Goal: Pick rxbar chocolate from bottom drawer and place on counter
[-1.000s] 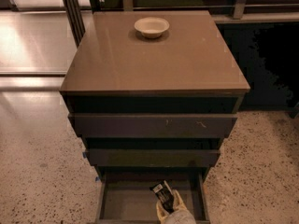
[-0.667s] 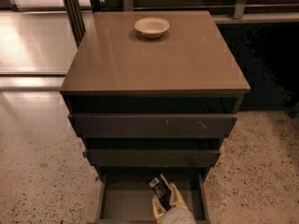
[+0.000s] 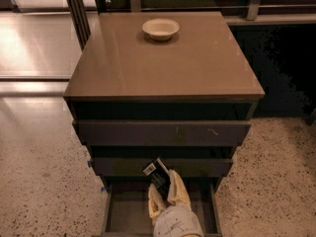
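Observation:
My gripper [image 3: 167,190] reaches up from the bottom edge of the camera view and is shut on the rxbar chocolate [image 3: 158,175], a black wrapper with white markings at its upper end. It holds the bar tilted above the open bottom drawer [image 3: 126,215], level with the front of the middle drawer [image 3: 123,166]. The tan-brown counter [image 3: 163,63] lies above and beyond the gripper.
A white bowl [image 3: 160,28] sits at the far middle of the counter. The top drawer front [image 3: 163,132] juts out a little. Speckled floor [image 3: 44,181] lies on both sides of the cabinet. A dark post [image 3: 76,14] stands at the back left.
My gripper has risen with the rxbar chocolate in it, from near the drawer floor up to the level of the middle drawer front, shifting slightly left.

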Available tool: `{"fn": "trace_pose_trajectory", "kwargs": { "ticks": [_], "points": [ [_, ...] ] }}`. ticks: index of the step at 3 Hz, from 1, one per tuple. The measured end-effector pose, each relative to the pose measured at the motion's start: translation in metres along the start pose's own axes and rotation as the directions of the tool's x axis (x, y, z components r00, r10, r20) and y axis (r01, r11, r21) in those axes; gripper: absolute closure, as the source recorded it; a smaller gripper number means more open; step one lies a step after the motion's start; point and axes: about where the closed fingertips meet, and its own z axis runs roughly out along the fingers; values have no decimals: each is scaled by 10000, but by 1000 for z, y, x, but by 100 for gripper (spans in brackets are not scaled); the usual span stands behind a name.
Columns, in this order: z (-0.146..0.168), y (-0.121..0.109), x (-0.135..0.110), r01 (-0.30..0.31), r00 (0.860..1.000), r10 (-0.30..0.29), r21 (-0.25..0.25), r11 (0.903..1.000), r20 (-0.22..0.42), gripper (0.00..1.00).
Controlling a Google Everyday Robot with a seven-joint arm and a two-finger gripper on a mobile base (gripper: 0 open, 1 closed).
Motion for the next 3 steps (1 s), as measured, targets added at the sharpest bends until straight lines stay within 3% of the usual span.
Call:
{"fn": "trace_pose_trajectory", "kwargs": {
  "ticks": [1, 2, 3],
  "points": [
    [0, 0, 0, 0, 10000, 0, 0, 10000, 1, 100],
    [7, -12, -18, 299, 9986, -302, 54, 9995, 423, 100],
    [20, -32, -51, 685, 9919, -659, -210, 9974, 1087, 100]
  ]
}}
